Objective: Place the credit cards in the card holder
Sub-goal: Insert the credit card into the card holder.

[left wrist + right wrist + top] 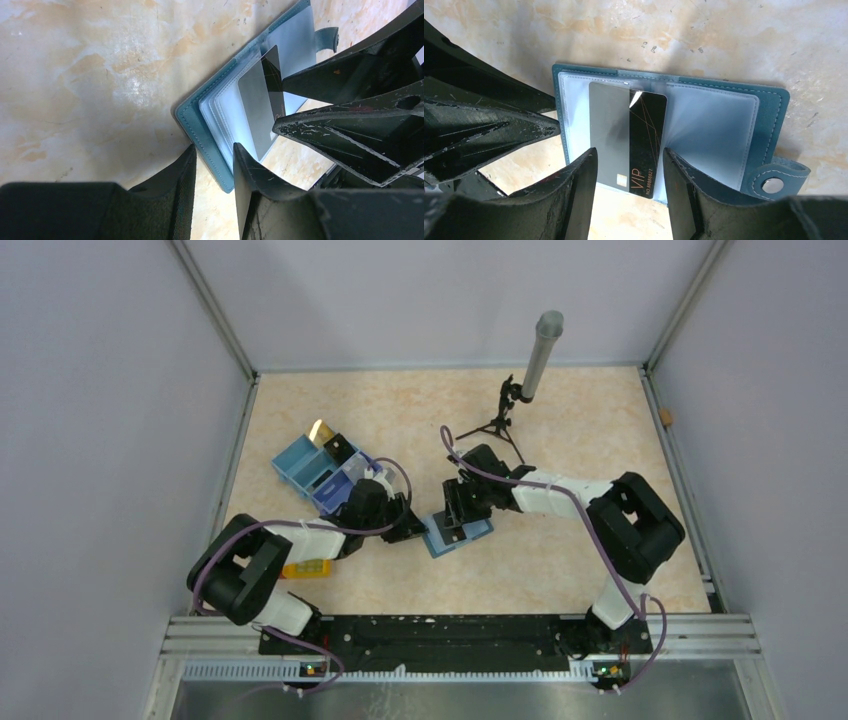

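The right gripper [629,151] is part open above the thin black card with gold lines [647,135]. Part of the card is tucked under a clear pocket in the middle of the open teal folding card holder [770,115]. The left gripper [214,147] has fingers a little apart around the holder's corner; I cannot tell if they squeeze it. The holder lies on the pale table [724,35].

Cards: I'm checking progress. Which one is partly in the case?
The black card with gold VIP lettering, half under a clear sleeve of the open teal case; the gold card is at the blue tray.
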{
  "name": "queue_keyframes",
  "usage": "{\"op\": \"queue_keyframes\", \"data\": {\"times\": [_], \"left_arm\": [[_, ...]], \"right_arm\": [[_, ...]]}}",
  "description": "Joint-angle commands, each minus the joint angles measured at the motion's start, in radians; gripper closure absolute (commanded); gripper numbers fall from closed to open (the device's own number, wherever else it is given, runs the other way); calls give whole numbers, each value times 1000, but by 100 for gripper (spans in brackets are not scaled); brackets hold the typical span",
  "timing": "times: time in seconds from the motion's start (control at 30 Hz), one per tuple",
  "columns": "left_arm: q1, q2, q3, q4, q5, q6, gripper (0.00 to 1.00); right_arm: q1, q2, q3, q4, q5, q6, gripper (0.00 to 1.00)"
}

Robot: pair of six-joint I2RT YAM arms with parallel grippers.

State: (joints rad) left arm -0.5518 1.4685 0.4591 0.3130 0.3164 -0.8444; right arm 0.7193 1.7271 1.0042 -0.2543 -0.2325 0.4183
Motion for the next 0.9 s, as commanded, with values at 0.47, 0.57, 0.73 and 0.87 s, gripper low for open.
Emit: {"op": "queue_keyframes", "data": {"times": [0.47, 0.57, 0.73, 0.87], "left_arm": [[-16, 9, 1, 54, 6, -24, 67], [-18, 3, 6, 53, 2, -21, 67], [-17, -58, 23, -34, -40, 17, 63], [-14, -173, 93, -215, -96, 90, 43]], "right_arm": [[22, 7, 16, 120, -170, 31, 53], [23, 11, 17, 128, -177, 36, 53], [23, -26, 3, 111, -133, 31, 53], [20, -127, -20, 98, -74, 23, 44]]}}
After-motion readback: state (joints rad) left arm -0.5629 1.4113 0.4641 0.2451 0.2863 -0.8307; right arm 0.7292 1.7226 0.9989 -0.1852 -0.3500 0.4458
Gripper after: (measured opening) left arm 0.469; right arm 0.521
